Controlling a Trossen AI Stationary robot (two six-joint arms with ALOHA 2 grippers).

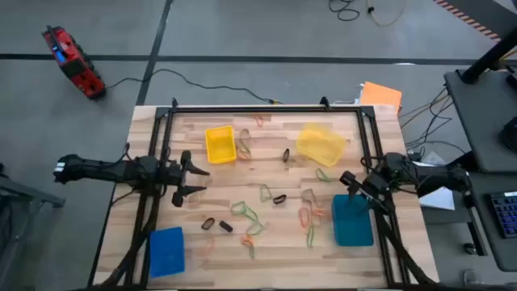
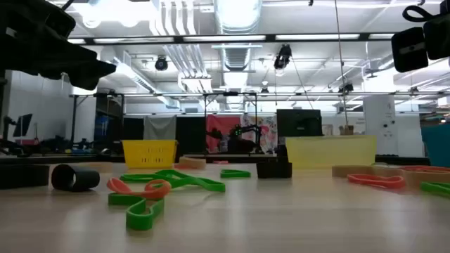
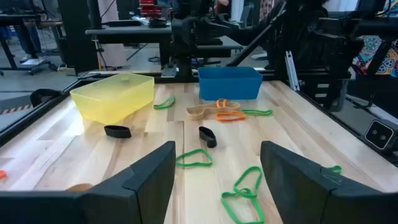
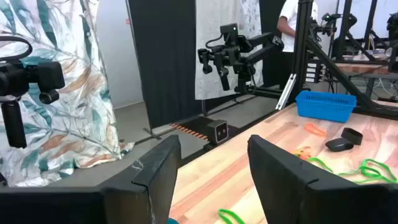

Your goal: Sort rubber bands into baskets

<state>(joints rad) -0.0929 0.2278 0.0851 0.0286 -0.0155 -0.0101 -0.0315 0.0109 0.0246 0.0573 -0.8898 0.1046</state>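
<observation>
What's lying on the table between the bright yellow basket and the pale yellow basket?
In the high view, between the bright yellow basket and the pale yellow basket lie a green-and-tan band cluster beside the bright one and a single black band; otherwise bare wood.

Wooden tabletop [image 1: 266, 234] of pale planks, bordered by a black metal frame [image 1: 266, 107]. A flat orange sheet [image 1: 381, 95] lies at the far right corner, just outside the frame. On the grey floor [image 1: 242, 32] beyond the far edge: a red and black device [image 1: 74, 63] at upper left, with a black cable [image 1: 210, 85] running from it toward the tabletop. A keyboard [image 1: 505, 212] sits on a side desk at right. A person in a white shirt [image 4: 290, 18] stands in the room behind; a leaf-patterned curtain [image 4: 68, 118] hangs nearby.
</observation>
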